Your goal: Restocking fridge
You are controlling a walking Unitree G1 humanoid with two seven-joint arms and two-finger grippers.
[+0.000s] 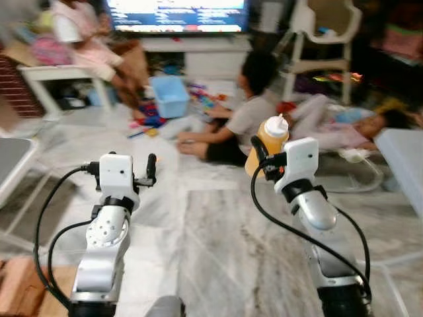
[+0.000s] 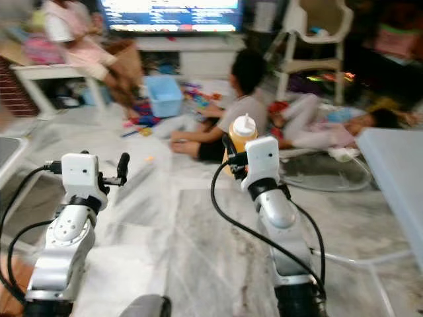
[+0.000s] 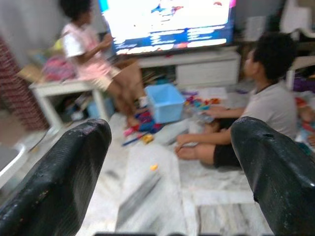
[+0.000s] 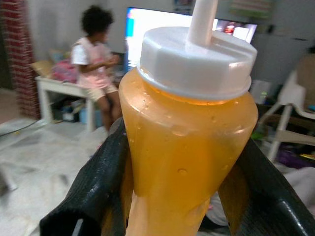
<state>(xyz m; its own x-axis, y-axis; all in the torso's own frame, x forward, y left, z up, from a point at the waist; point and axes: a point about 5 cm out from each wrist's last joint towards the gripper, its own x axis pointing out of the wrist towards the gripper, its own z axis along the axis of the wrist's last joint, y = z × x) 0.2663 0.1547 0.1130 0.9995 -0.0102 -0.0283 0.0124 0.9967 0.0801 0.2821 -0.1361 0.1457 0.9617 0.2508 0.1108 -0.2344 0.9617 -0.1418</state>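
An orange squeeze bottle [image 1: 271,137] with a white cap and nozzle is held upright over the marble floor. My right gripper [image 1: 263,157] is shut on it, and the right wrist view shows both black fingers [image 4: 93,196] pressed against the sides of the bottle [image 4: 187,147]. My left gripper [image 3: 167,162] is raised at about the same height on the left. It is open with nothing between its fingers [image 3: 64,182]. One of its black fingers [image 1: 151,166] shows in the left eye view.
A person [image 1: 248,115] sits on the floor straight ahead among scattered toys and a blue bin [image 1: 170,96]. Another person [image 1: 350,129] lies to the right, and a third [image 1: 86,39] sits on a white table by the TV [image 1: 175,13]. A grey surface [image 1: 403,158] juts in at right.
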